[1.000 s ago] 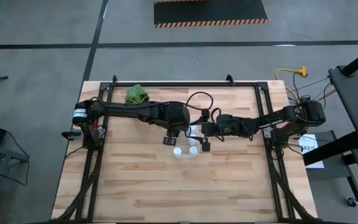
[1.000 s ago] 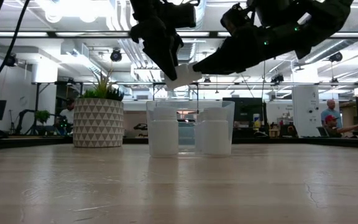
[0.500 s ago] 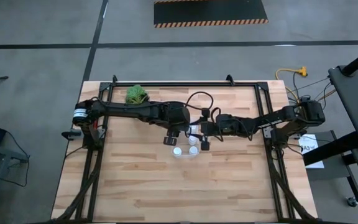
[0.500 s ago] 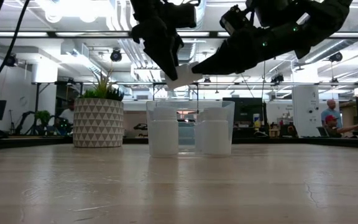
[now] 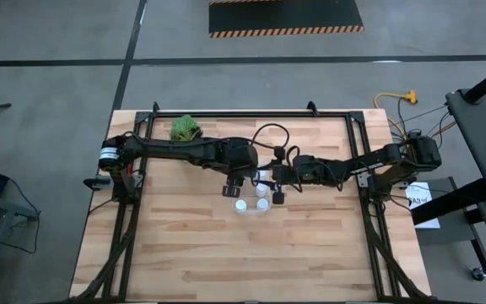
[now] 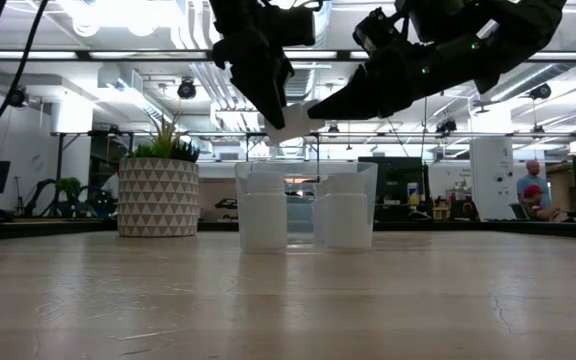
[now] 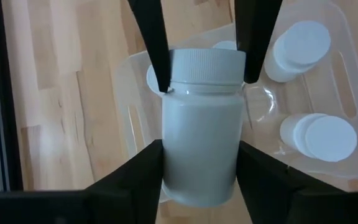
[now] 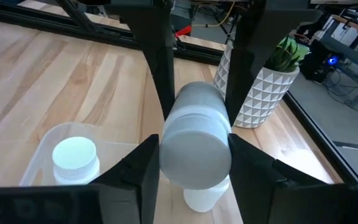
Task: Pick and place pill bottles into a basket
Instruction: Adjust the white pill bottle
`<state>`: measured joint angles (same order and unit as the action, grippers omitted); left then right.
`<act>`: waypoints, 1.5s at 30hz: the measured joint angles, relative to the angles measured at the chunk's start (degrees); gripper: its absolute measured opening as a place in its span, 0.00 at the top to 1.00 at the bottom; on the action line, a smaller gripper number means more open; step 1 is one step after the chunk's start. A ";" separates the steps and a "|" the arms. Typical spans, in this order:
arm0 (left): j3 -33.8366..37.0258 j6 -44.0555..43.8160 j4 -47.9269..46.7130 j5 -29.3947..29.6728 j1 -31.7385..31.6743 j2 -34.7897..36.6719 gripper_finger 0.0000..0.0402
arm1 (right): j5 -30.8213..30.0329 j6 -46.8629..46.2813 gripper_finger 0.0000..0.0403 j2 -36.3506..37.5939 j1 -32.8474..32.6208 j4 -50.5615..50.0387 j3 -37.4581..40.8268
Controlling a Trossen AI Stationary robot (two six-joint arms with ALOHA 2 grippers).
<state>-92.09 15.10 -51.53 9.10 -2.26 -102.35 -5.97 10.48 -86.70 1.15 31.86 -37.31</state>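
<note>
My left gripper (image 5: 231, 189) (image 7: 207, 81) is shut on a white pill bottle (image 7: 201, 143) above the clear basket (image 5: 251, 211) (image 7: 347, 68). My right gripper (image 5: 276, 195) (image 8: 197, 118) is shut on the same white pill bottle (image 8: 194, 146), above the basket. The basket stands on the table and holds three capped bottles upright (image 7: 300, 40) (image 7: 328, 137) (image 5: 240, 204). In the low view both grippers hang above the basket (image 6: 305, 175), which shows two bottles (image 6: 263, 218) (image 6: 342, 218). My left gripper pinches the bottle's body between its two fingers. The fingers point down from above. The bottle lies across them with its cap toward my right gripper, lifted clear above the basket. My right gripper pinches the bottle's cap (image 8: 194, 152) between its two fingers. The cap faces the wrist. The fingers slant down from the table's right. The bottle is lifted clear of the table and basket.
A white patterned pot with a green plant (image 5: 185, 128) (image 6: 158, 195) (image 8: 260, 87) stands at the table's far left. Black frame rails (image 5: 251, 112) run along the table's far and side edges. Bare wood (image 5: 251, 262) lies near of the basket.
My right gripper has gone a little toward the table's left, closer to the basket, and has just closed on the bottle.
</note>
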 joint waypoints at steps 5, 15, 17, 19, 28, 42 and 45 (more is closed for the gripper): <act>0.00 -0.80 -0.21 -0.03 0.01 0.39 0.46 | -0.01 0.02 0.65 0.00 0.00 -0.45 -0.65; 0.87 -1.94 -0.54 -0.04 0.04 8.23 0.31 | -0.01 0.22 0.65 0.00 0.00 -11.76 -5.24; 2.76 -2.15 3.12 -0.04 0.04 11.40 0.31 | 0.01 0.30 0.65 0.01 0.00 -15.82 -7.34; 6.48 -1.98 7.76 -0.04 0.02 15.23 0.31 | 0.06 0.52 0.65 0.07 0.00 -19.90 -9.62; 28.27 -1.35 32.54 -0.04 0.07 33.70 0.31 | 2.59 1.77 0.65 0.35 0.26 -47.11 -25.44; 52.78 -2.76 56.91 0.53 0.38 48.30 0.31 | 13.36 0.58 0.65 -3.30 5.77 -74.40 -43.26; 55.11 -2.72 58.76 1.63 0.38 49.57 0.31 | 15.97 0.65 0.65 -6.34 6.21 -78.00 -45.85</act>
<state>-36.98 12.38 7.23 10.73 -1.88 -52.79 10.00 11.13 -93.04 7.35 -46.14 -83.16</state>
